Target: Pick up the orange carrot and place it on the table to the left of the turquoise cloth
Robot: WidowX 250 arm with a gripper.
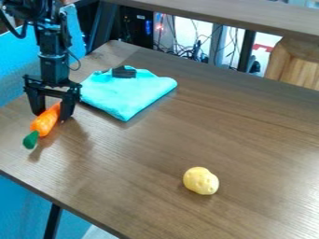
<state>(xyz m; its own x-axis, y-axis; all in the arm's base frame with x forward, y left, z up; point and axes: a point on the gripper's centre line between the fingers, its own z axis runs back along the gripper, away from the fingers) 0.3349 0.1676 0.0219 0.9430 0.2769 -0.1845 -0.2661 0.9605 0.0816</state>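
At the upper left, the black gripper (53, 116) hangs low over the table, pointing down. Its two fingers stand apart, open, one on either side of the upper end of an orange toy carrot (46, 122). The carrot slants toward the lower left, with its green top (31, 140) at that end. Whether the fingers touch it, I cannot tell. Right of the gripper lies a folded turquoise cloth (128, 95), with a small black object (124, 72) at its back edge. A yellow potato-like toy (200, 180) rests on the brown table (243, 135), right of centre and toward the front.
The table's front left edge runs diagonally down from the carrot's side. Behind the table are a raised brown shelf or tabletop (230, 16), dark supports and tangled cables. A wooden piece (294, 63) stands at the upper right.
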